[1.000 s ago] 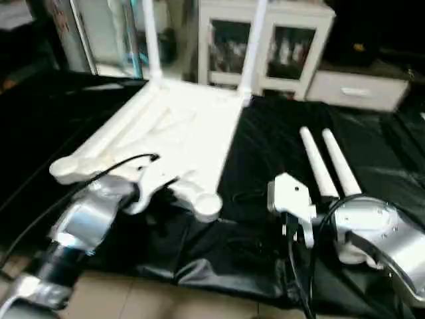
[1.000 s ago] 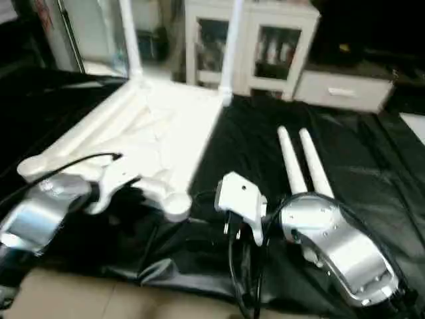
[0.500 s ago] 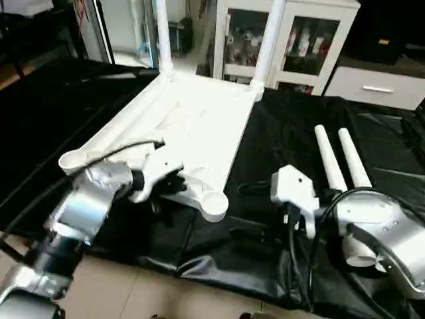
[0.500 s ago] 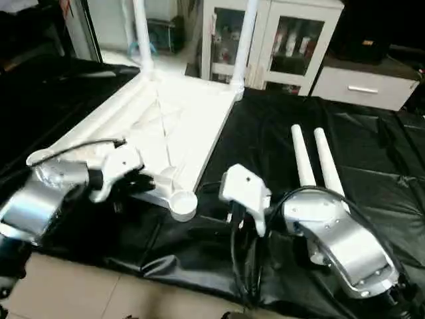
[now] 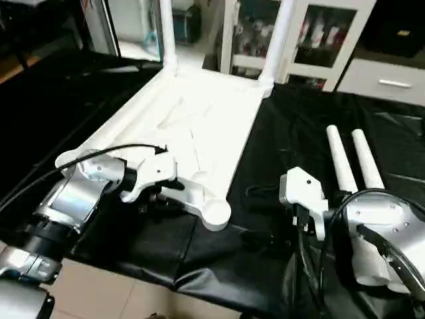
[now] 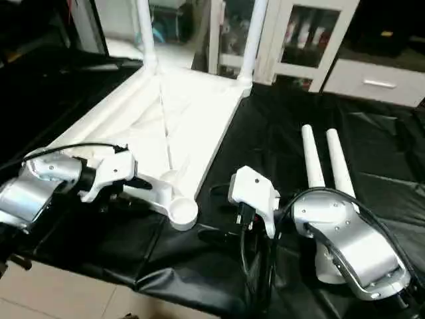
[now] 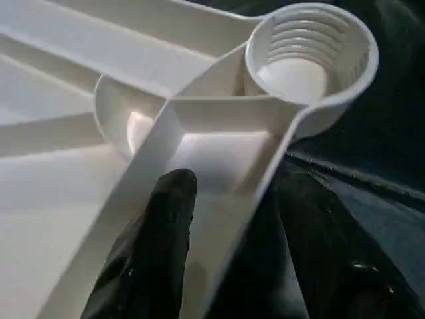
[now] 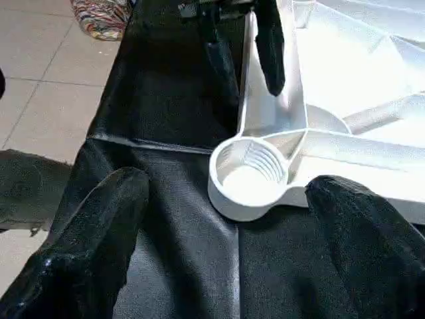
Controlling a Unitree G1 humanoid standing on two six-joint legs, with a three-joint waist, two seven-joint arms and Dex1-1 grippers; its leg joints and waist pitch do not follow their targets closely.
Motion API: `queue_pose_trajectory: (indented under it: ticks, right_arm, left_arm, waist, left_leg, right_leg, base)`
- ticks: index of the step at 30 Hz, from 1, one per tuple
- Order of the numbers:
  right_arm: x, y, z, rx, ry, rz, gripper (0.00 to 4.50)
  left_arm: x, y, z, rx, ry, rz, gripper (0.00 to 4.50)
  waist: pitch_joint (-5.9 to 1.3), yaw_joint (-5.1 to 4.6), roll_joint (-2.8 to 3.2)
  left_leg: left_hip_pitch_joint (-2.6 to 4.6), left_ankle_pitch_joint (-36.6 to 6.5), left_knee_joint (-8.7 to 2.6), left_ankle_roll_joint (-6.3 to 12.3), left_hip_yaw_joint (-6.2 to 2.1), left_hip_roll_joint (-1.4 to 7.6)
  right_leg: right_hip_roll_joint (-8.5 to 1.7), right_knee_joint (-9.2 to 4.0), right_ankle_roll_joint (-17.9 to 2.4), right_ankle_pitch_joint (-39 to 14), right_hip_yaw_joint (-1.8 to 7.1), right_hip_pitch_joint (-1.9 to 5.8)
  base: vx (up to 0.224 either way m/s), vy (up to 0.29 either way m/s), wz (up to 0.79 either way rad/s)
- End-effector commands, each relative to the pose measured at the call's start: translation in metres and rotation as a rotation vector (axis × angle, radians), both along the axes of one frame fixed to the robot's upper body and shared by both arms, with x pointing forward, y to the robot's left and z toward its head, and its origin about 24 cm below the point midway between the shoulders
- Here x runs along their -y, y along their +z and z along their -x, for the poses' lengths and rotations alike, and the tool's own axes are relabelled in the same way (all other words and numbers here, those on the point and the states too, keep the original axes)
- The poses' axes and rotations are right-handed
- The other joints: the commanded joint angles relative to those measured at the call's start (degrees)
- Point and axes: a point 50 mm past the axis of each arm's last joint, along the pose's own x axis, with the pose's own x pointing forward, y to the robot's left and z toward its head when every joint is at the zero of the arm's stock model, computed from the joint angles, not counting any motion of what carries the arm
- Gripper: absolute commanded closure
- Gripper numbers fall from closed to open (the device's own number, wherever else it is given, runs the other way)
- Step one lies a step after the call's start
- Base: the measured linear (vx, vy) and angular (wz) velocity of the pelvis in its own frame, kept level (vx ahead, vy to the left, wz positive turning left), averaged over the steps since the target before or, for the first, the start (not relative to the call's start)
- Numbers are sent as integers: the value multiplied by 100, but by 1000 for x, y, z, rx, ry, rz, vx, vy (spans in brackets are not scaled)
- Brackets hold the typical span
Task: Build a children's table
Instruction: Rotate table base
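On the left, my left gripper (image 5: pixel 158 194) sits at the near edge of the upside-down tabletop (image 5: pixel 199 119), fingers (image 7: pixel 163 232) straddling the rim w/ a gap, so parted, not pinching. The empty corner socket (image 5: pixel 216 214) lies just right of it. My right gripper (image 8: pixel 232 219) is spread wide, holding nothing, aimed at that socket; two loose legs (image 5: pixel 352 159) lie beside the right forearm, long axes pointing away from me, so I judge that arm nearer.

Dim indoors, lit from above. Overexposed on the white tabletop (image 5: pixel 192 126), ribs washed out; soft glints across the creased black table cover (image 5: pixel 292 139). Blurred black fingers (image 8: pixel 86 246) up close. Mild softness away from the tabletop, toward the cabinet (image 5: pixel 312 40).
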Motion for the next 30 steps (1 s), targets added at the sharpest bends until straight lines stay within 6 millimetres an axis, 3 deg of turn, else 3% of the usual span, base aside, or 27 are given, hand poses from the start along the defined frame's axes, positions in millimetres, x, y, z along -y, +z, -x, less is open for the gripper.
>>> queue_pose_trajectory:
  ticks: [1,3,5,6,8,10,13,20,25,26,30]
  right_arm:
    - [1,3,4,5,9,-1,32]
    - [1,3,4,5,10,0,32]
    - [0,3,5,4,10,0,32]
    - [0,3,7,2,13,2,32]
    - [0,3,8,0,14,3,32]
    - [0,3,10,-2,13,6,32]
    - [1,3,12,-3,9,9,32]
    - [2,2,14,-5,-1,11,32]
    - [1,1,14,-7,-5,9,32]
    - [0,1,14,-7,-5,7,32]
    - [-2,1,12,-7,-5,4,32]
  left_arm:
    - [7,-3,-2,-11,-54,-12,188]
    - [7,-4,-3,-14,-55,-13,176]
    - [9,-9,-9,27,-41,-35,176]
    - [10,-14,-13,31,-32,-54,176]
    - [8,-20,-14,21,-43,-91,176]
    - [4,-25,-14,2,-57,-138,176]
    - [0,-28,-14,-20,-58,-168,211]
    - [-2,-27,-23,-28,77,-108,259]
    - [-4,-31,-19,-82,148,-65,297]
    - [-4,-33,-18,-91,179,-58,308]
    - [-5,-43,-16,-129,348,-29,326]
  waist:
    - [-472,5,43]
    - [-453,-1,21]
    - [-425,-11,33]
    - [-421,-11,56]
    - [-413,-17,39]
    - [-410,-15,73]
    - [-416,-5,66]
    - [-424,0,76]
    - [-398,10,55]
    - [-396,4,21]
    - [-401,-51,37]
  left_leg:
    - [-54,179,-327,567,83,63]
    - [-61,-1,-338,551,90,74]
    - [-55,-482,-355,395,98,82]
    - [-59,-559,-360,355,94,78]
    - [-54,-750,-375,248,92,79]
    - [-55,-850,-387,155,83,82]
    - [-36,-931,-387,113,94,89]
    - [-72,-871,-375,92,99,82]
    - [-71,-1065,-382,69,96,82]
    - [-85,-1074,-389,73,90,86]
    - [-114,-1001,-385,76,81,86]
  right_leg:
    - [-185,-159,-1642,255,227,440]
    - [-187,-187,-1631,38,225,439]
    - [-190,-258,-1495,-567,230,432]
    - [-188,-274,-1450,-695,232,436]
    - [-178,-314,-1297,-1015,231,431]
    - [-179,-331,-1148,-1238,233,425]
    - [-174,-345,-1150,-1299,236,397]
    - [-166,-333,-1141,-1301,224,416]
    - [-173,-384,-991,-1857,214,387]
    - [-177,-390,-954,-1931,210,395]
    - [-173,-371,-930,-1869,202,408]
  base:
    - [0,0,0]
    - [0,0,0]
    - [0,0,0]
    - [0,0,0]
    - [0,0,0]
    - [0,0,0]
    - [0,0,0]
    - [0,0,0]
    - [0,0,0]
    - [0,0,0]
    - [0,0,0]
